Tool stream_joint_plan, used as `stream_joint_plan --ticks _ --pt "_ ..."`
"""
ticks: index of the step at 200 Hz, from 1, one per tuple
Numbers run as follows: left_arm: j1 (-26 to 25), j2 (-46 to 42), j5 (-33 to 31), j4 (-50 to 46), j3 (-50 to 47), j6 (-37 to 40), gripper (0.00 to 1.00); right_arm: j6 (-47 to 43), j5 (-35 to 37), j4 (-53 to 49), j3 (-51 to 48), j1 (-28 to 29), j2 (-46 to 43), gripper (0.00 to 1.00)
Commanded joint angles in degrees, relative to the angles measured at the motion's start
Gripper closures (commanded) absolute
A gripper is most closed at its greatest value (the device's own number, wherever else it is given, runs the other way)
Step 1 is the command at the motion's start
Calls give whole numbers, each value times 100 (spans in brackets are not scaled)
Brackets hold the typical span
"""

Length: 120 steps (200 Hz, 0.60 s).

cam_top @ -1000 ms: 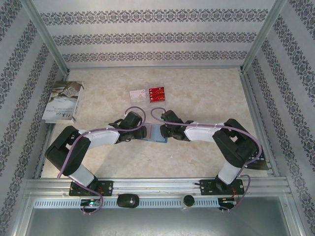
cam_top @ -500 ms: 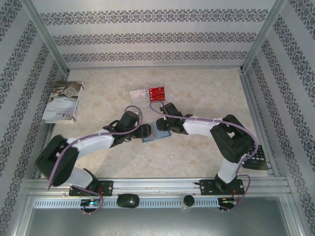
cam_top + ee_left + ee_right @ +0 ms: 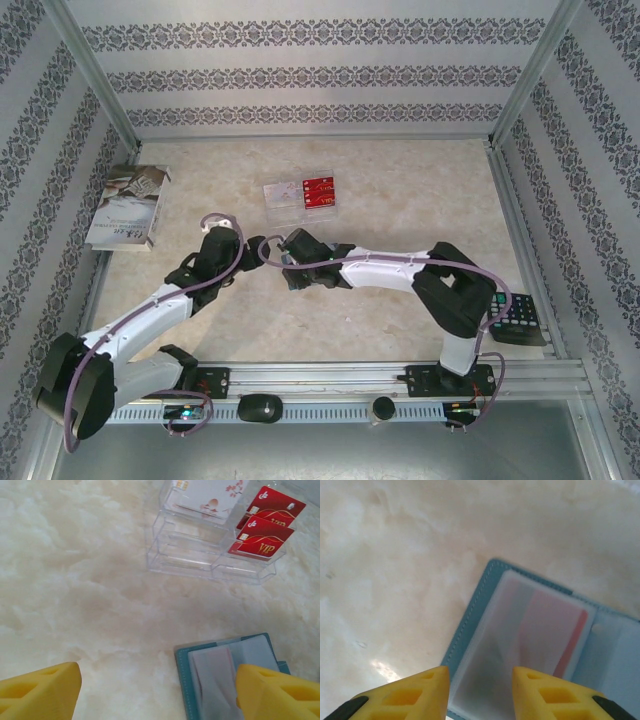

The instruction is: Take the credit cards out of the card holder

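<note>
1. Wide open and gripping nothing, the left hand (image 3: pixel 159 692) hangs low over the pale marbled desk (image 3: pixel 75 580).
2. There's the teal card holder (image 3: pixel 485 625), lying unfolded and flat on the desk with its clear sleeves up, its near corner just under the left hand's right-side finger.
3. Directly above the holder's edge sits the right hand (image 3: pixel 480 690), fingers parted, nothing pinched between them.
4. Inside one frosted sleeve, a red credit card (image 3: pixel 555 630) is tucked in.
5. Beyond the holder, the clear tray (image 3: pixel 200 562) carries two overlapping red VIP cards (image 3: pixel 262 535) in one compartment and a pale card (image 3: pixel 210 495) in the next.
</note>
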Motion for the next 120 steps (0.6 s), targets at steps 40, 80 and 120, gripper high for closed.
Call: stream_joint_plan --ticks 40,80,120 --pt "140 -174 132 -111 -162 -51 19 -212 474 -682 345 76 438 63" --pt "162 -127 206 -91 -154 -44 19 -263 559 -921 526 216 782 63" --pt "163 -21 385 -22 -120 13 20 -213 629 -803 399 243 709 86"
